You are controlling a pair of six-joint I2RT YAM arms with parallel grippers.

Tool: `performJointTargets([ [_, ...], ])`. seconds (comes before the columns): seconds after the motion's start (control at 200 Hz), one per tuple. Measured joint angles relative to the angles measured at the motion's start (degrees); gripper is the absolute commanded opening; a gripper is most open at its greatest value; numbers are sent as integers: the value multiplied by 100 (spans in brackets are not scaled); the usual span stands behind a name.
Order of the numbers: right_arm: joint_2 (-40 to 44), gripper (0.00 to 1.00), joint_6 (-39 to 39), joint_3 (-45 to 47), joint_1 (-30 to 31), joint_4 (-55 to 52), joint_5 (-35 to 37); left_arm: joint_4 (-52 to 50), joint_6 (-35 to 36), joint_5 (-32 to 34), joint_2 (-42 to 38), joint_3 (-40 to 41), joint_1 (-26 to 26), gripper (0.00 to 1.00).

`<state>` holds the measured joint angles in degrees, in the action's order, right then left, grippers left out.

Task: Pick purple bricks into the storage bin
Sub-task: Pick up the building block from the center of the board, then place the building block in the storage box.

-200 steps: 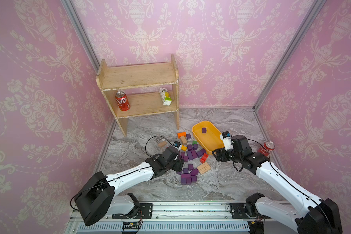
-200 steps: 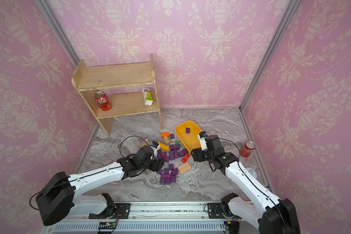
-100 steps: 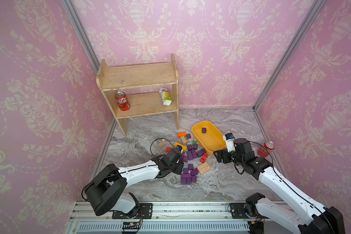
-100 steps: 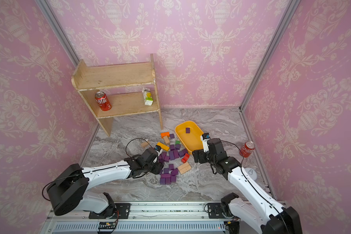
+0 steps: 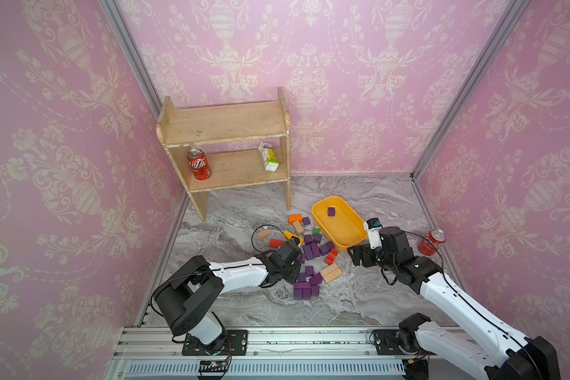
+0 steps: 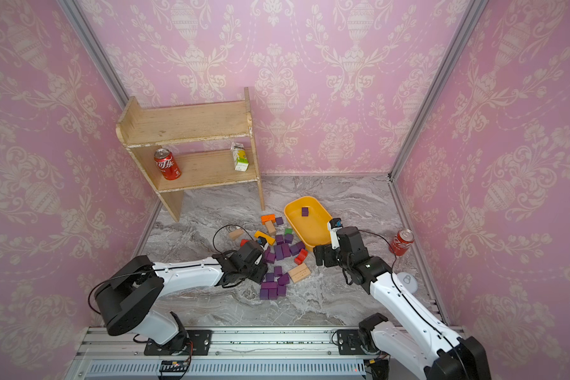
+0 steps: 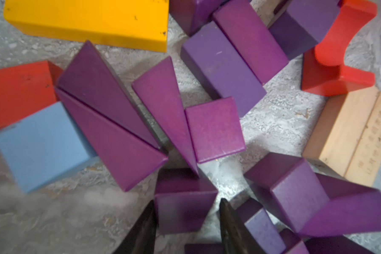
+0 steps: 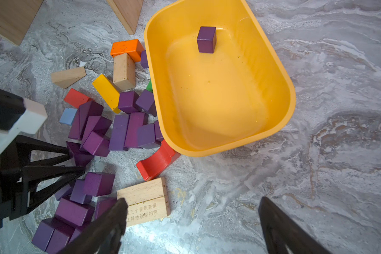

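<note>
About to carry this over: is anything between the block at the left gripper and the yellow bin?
Yes: other purple blocks and a red arch block lie between the purple block at the left gripper and the bin. The right gripper, open, hangs by the bin's near end, beside that line.

Bright, even light; soft shadows; wide-angle bending; close-range wrist-view blur.
</note>
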<state>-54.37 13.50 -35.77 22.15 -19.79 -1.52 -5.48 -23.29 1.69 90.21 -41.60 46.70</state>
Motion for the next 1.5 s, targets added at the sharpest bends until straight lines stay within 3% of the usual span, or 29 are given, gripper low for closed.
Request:
performJointTargets([
  [0.18, 0, 94, 24, 15, 0, 0, -2, -4, 7, 96, 203, -247, 4, 26],
  [0.355, 37, 94, 70, 87, 0, -2, 2, -52, 28, 249, 234, -306, 15, 18],
  [0.695, 105, 96, 177, 199, 0, 83, 0, -514, 72, 448, -129, -601, 81, 16],
  [0.941, 656, 98, 284, 695, 0, 396, 2, -577, 214, 448, -267, -1523, 85, 16],
  [1.501, 1189, 100, 323, 1467, 0, 1082, 459, -149, 859, 302, 2212, -4249, 85, 17],
])
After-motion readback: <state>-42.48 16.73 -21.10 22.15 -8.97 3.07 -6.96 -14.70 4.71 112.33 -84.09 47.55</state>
